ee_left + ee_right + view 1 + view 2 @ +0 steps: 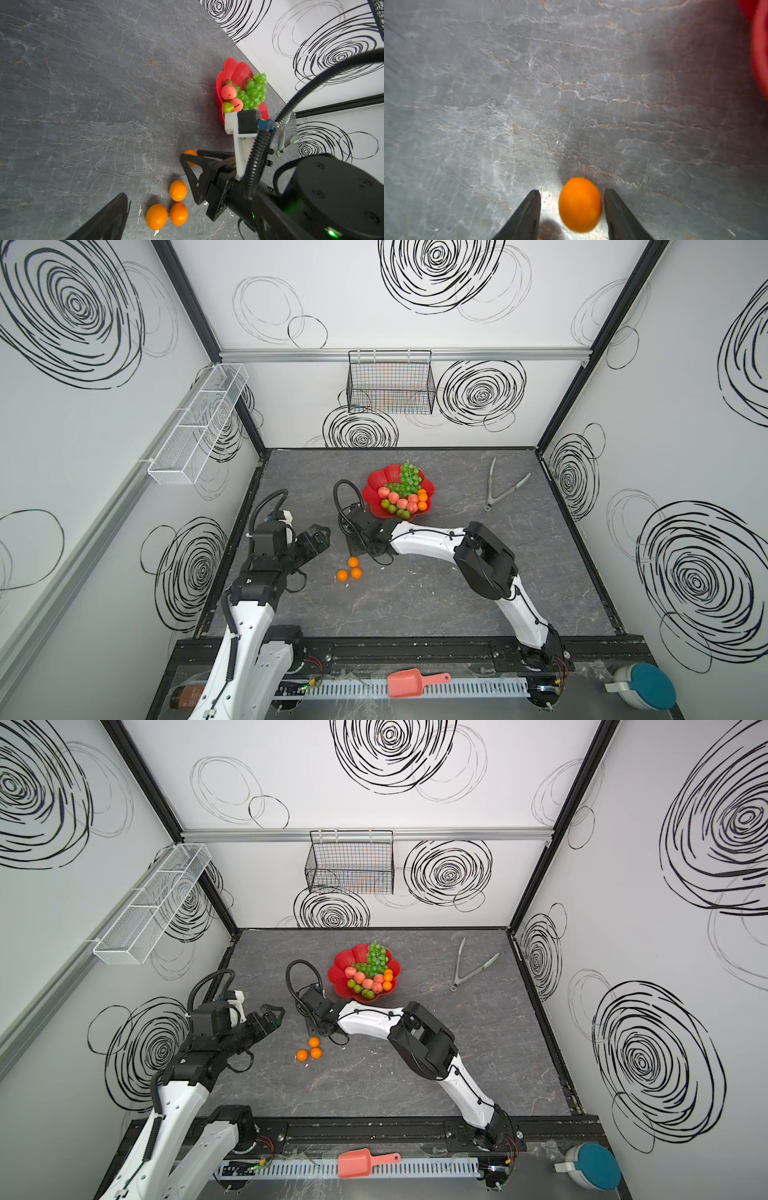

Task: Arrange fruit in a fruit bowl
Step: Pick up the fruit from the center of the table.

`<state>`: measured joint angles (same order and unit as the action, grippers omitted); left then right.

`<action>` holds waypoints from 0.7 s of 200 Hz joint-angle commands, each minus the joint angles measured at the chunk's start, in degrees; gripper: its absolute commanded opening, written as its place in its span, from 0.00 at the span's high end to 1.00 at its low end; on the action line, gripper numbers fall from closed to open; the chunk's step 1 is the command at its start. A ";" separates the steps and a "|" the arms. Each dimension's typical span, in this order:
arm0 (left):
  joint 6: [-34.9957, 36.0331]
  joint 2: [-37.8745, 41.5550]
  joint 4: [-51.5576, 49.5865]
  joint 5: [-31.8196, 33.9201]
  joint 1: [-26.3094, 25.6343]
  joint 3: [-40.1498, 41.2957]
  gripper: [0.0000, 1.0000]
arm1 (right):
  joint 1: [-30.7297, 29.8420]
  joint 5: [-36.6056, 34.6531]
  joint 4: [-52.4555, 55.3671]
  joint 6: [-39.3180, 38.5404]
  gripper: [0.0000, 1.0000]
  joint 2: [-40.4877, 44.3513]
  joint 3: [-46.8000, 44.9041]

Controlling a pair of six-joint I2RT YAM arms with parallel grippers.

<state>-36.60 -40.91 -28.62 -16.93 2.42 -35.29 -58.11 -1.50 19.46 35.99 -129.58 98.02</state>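
Between the spread jaws of the right gripper (572,191), a tangerine (580,204) is lying unpinched, hugging one jaw with a gap at the other. It is looking light, hard and slick, so squeezing across its middle is looking safest. Both top views are hiding it beneath the right arm (424,537); the fruit bowl (380,477) is sitting ahead of the jaws, to one side.

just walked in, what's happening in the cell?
Fruit is being loaded into the red fruit bowl, which already holds grapes, peaches, pears and tangerines. The right hand is down at the table, jaws open either side of one tangerine, a gap showing on one side, so no grip yet. Three more tangerines lie loose by the left hand, which hovers with nothing visible in it.
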 commanded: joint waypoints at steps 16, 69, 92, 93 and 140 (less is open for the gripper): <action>0.52 -0.05 1.80 -0.98 0.66 0.31 0.04 | -0.20 -1.45 4.61 -0.30 0.48 -2.23 3.40; 0.51 -0.13 1.82 -1.14 0.74 0.38 0.04 | -0.30 -1.25 5.58 -0.23 0.51 -2.57 3.11; 0.65 -0.14 1.87 -1.22 0.75 0.30 0.04 | -0.26 -0.96 5.35 -0.04 0.53 -2.26 2.21; 0.65 -0.14 1.84 -1.24 0.75 0.31 0.04 | -0.25 -0.96 5.29 -0.04 0.53 -2.26 2.15; 0.58 0.04 1.94 -1.45 0.75 0.46 0.04 | -0.25 -0.96 4.80 0.40 0.58 -1.21 0.61</action>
<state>-36.60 -40.93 -28.60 -17.96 2.42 -35.24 -58.11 -1.74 22.70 35.83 -131.22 99.63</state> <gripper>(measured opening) 0.960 0.428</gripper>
